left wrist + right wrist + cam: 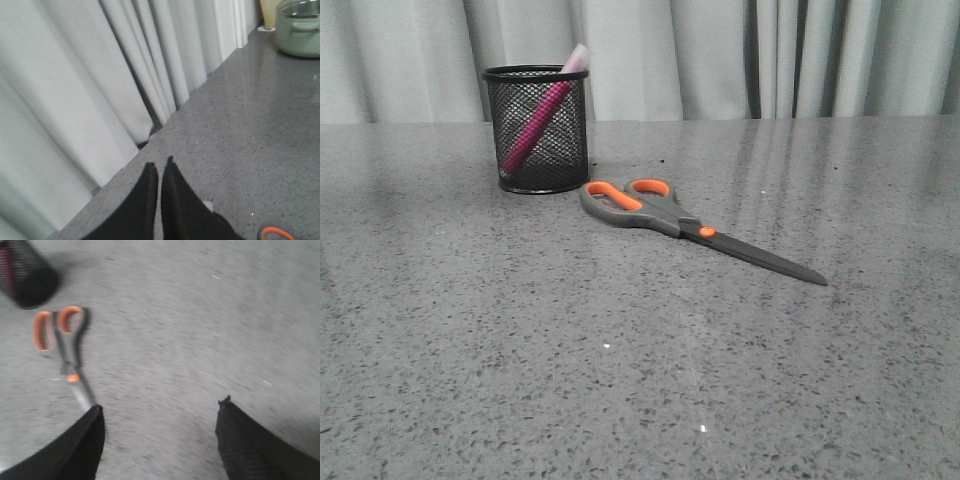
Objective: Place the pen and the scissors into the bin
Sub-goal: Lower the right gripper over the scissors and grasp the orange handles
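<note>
Pen sits tilted inside the bin, cap above the rim. Scissors lie flat on the grey table, handles just beside the bin. Left gripper fingers nearly together, empty; right gripper spread wide over the table near the blades.
</note>
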